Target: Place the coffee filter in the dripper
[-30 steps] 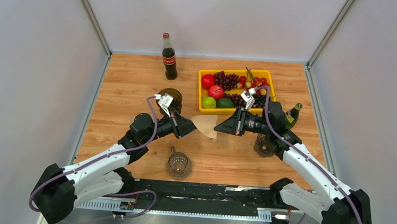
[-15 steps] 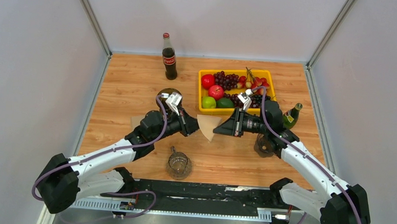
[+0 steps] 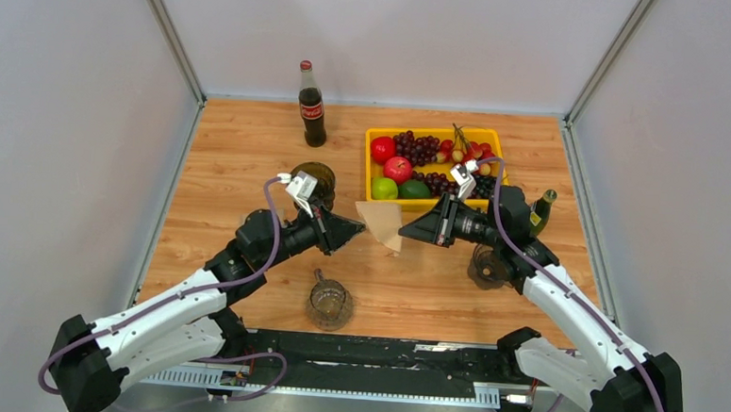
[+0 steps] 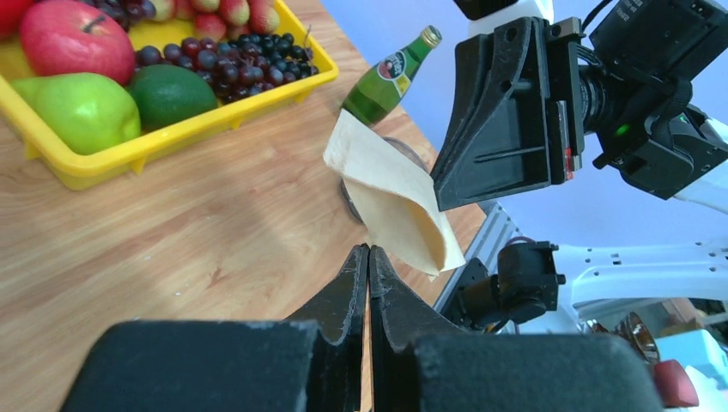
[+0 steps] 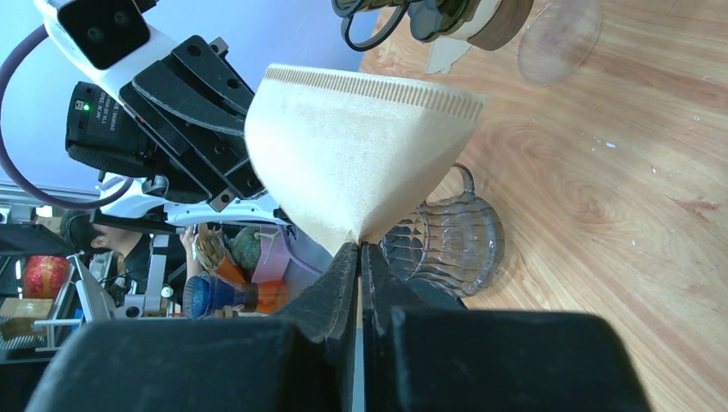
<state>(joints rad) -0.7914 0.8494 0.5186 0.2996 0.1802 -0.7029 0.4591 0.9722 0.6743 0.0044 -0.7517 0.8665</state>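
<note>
The tan paper coffee filter (image 3: 380,218) hangs in the air between my two grippers, above the table's middle. My right gripper (image 3: 402,234) is shut on its pointed end, as the right wrist view (image 5: 359,246) shows, with the filter (image 5: 360,146) fanning away from the jaws. My left gripper (image 3: 359,227) is shut, and its tips (image 4: 368,249) meet the filter's near edge (image 4: 391,193). I cannot tell whether paper is pinched there. The clear ribbed glass jug (image 3: 328,303) stands on the table below, near the front edge, and also shows in the right wrist view (image 5: 455,245).
A yellow tray (image 3: 434,130) of fruit sits at the back right. A cola bottle (image 3: 311,104) stands at the back. A green bottle (image 3: 538,213) and a glass vessel (image 3: 486,267) are under my right arm. A dark glass vessel (image 3: 312,177) stands behind my left gripper.
My left arm swung in towards the filter, then drew back a little to the left. The filter shifted slightly towards the tray. The right gripper kept hold of it.
</note>
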